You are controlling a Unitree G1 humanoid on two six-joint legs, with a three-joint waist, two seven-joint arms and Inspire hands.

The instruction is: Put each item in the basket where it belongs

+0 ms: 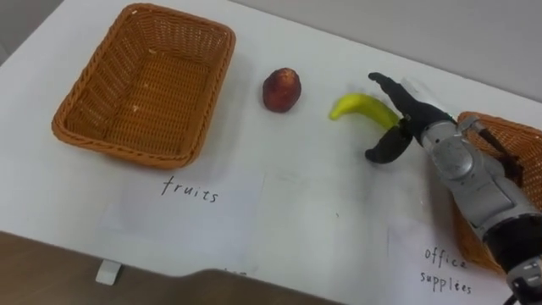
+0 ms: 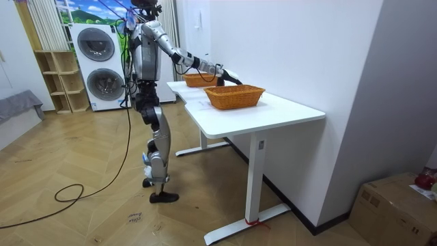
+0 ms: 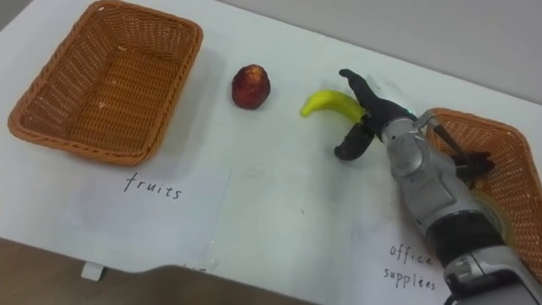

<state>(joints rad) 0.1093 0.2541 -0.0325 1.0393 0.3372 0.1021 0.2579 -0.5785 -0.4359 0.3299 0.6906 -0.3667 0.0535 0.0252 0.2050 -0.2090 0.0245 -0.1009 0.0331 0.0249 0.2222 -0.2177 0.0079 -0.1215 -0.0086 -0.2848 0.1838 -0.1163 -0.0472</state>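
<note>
White table (image 1: 322,212): banana (image 1: 360,108) crosswise, tip leftward.

White table (image 1: 322,212) bears left basket (image 1: 85,85), right basket (image 3: 518,165) (each paper-labelled) — plus red fruit (image 1: 281,89), banana (image 1: 360,108).

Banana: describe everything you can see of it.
The banana is yellow, smooth and curved, with a greenish free tip pointing toward the red fruit. It lies flat on the white table, between that fruit and the office supplies basket. Its other end is hidden by the right hand, whose fingers reach over it while the thumb sits below, spread apart. I cannot tell whether they touch it.
</note>
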